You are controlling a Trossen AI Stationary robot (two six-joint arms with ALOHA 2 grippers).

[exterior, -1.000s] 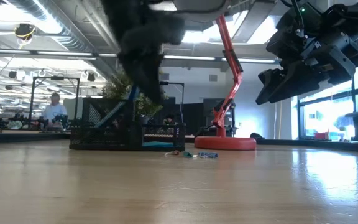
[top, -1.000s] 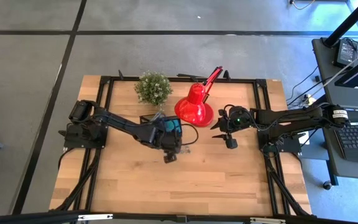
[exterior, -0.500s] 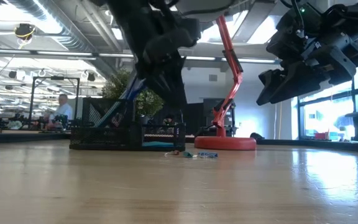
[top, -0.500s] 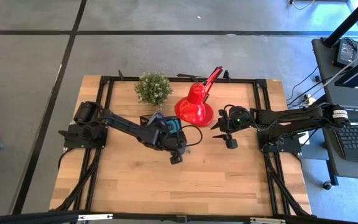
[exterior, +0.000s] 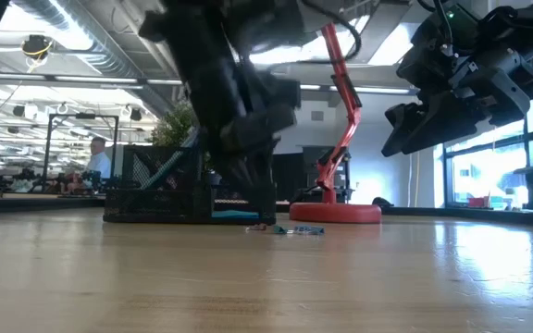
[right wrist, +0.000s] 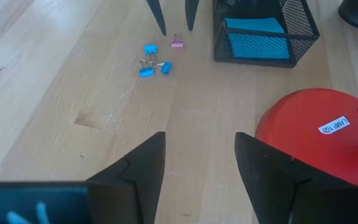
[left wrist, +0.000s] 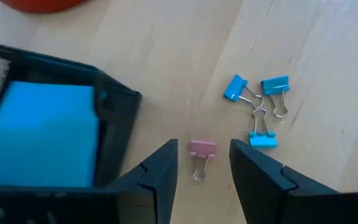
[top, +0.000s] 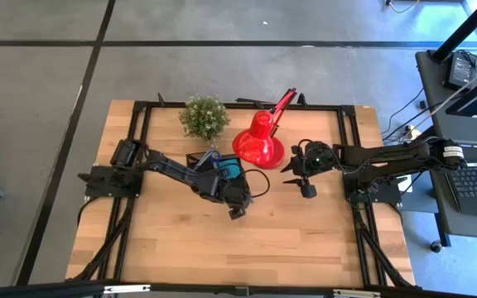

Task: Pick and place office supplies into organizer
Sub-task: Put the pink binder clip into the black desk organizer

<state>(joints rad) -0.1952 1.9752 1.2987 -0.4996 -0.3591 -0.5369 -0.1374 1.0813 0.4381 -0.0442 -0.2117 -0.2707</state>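
A pink binder clip (left wrist: pixel 202 149) lies flat on the wooden table beside the black mesh organizer (left wrist: pixel 114 102), which holds a blue sticky-note pad (left wrist: pixel 42 134). My left gripper (left wrist: pixel 204 158) is open and low over the table. Its fingers point steeply down and stand on either side of the pink clip without touching it. Three blue binder clips (left wrist: pixel 258 106) lie in a cluster just beyond. The right wrist view shows the same left fingers (right wrist: pixel 157 15) above the pink clip (right wrist: pixel 177 43). My right gripper (right wrist: pixel 201 168) hangs open in the air near the lamp.
A red desk lamp (top: pixel 257 145) stands to the right of the organizer, its round base (right wrist: pixel 316 134) close under my right gripper. A small potted plant (top: pixel 204 116) sits at the far edge. Black frame rails (top: pixel 139 124) border the table. Bare wood stretches toward the near edge.
My left gripper has come down from above the organizer toward the clips, shifting a little toward the table's right and near edges. Its fingers now reach almost to the tabletop around the pink clip. The clips have not moved.
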